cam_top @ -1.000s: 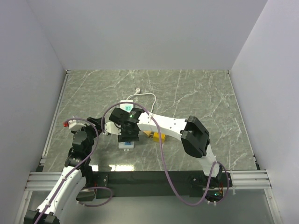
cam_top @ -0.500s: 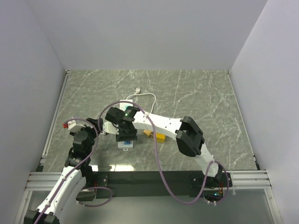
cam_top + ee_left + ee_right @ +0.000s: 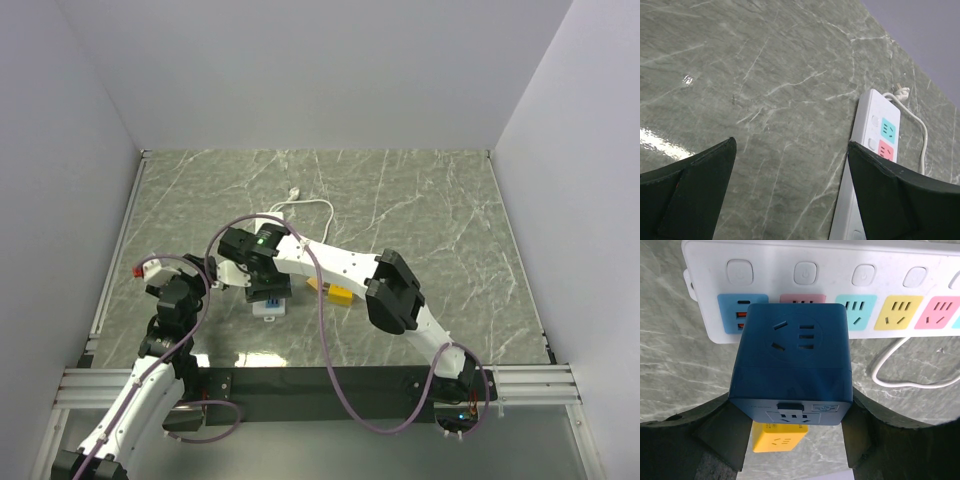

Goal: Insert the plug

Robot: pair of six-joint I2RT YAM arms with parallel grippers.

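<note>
The right pincer [image 3: 791,416] is closed on a dark blue plug cube [image 3: 790,350], one finger on each side of it. The cube's upper face has socket slots. A small pale label [image 3: 826,409] on its near face is too small to read. The cube is over the near end of a white power strip [image 3: 840,260] and hides the pink socket and part of the blue one; I cannot tell whether its pins are in. Each round switch [image 3: 808,273] on the strip bears a power sign, with no other writing legible. A white cable [image 3: 900,380] loops beside the strip. A yellow block [image 3: 779,438] with a socket face lies on the bench [image 3: 430,230] just right of the cube. The strip lies left of the bench's middle and runs from the near edge toward the far edge. The left pincer [image 3: 791,165] stands wide open and holds nothing, low over bare bench on the strip's left side.
</note>
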